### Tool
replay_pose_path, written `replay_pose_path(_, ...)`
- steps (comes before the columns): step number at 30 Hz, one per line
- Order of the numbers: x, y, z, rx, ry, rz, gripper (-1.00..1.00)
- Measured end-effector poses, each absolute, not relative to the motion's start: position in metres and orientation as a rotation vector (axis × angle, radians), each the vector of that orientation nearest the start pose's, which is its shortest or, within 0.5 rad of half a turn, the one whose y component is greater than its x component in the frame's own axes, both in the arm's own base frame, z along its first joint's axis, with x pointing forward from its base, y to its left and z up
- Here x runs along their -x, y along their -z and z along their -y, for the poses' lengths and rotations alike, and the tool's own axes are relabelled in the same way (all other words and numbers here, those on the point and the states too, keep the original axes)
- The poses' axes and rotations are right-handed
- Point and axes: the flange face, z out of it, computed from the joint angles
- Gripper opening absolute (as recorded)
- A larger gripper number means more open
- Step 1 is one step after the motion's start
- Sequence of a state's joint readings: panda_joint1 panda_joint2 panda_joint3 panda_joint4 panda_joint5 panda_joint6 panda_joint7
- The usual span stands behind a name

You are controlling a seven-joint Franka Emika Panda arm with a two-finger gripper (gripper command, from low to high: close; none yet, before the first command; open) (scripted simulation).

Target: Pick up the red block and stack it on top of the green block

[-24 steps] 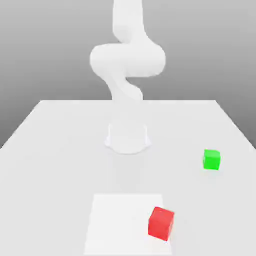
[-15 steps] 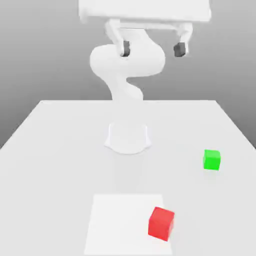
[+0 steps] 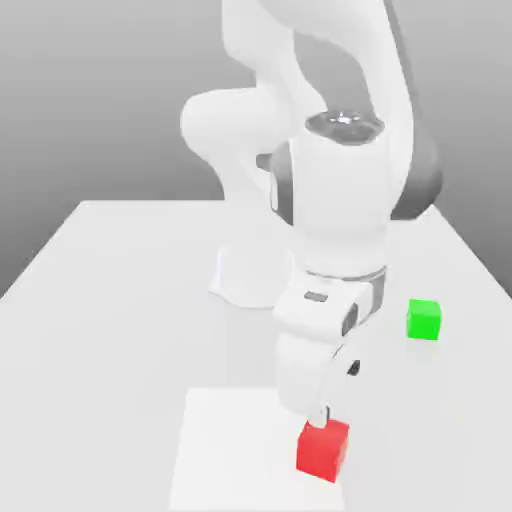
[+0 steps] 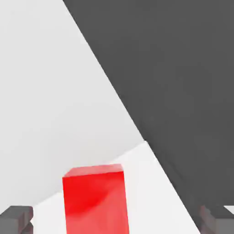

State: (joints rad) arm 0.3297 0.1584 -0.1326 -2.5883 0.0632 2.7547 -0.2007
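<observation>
From the exterior view, the white arm (image 3: pixel 330 200) bends forward from its round base (image 3: pixel 255 275) and reaches down over the near part of the pale worktop (image 3: pixel 110 300). Its gripper (image 3: pixel 326 412) hangs directly above the red block (image 3: pixel 322 449), close over the cube's top face. The red block sits on a lighter white square patch (image 3: pixel 230 450), at that patch's edge toward the exterior view's right. The green block (image 3: pixel 423 319) rests on the bare worktop well apart from the red block, farther back and toward the exterior view's right, roughly level with the base.

In the hand view, the red block (image 4: pixel 94 199) stands between the two dark fingertips (image 4: pixel 17 218), one on each flank and both clear of the cube's sides. The jaws are released, spread wide and gripping nothing. The red block sits on the lighter patch (image 4: pixel 146 183), with the grey worktop (image 4: pixel 50 91) around it and dark ground beyond the worktop's edge.
</observation>
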Motion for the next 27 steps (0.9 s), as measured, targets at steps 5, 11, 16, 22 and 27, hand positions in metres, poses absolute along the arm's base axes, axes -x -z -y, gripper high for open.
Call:
replay_pose_path(5,-0.434,-0.148,-0.082,3.093,0.001,0.552,-1.0)
replay_pose_path(11,-0.433,-0.144,-0.082,3.093,-0.003,0.552,-1.0)
replay_pose_path(16,-0.435,-0.188,-0.082,3.093,0.0,0.554,-1.0)
replay_pose_path(22,-0.394,-0.217,-0.152,2.92,-0.011,1.059,-1.0)
replay_pose_path(27,-0.335,-0.228,-0.217,2.619,-0.011,1.62,-1.0)
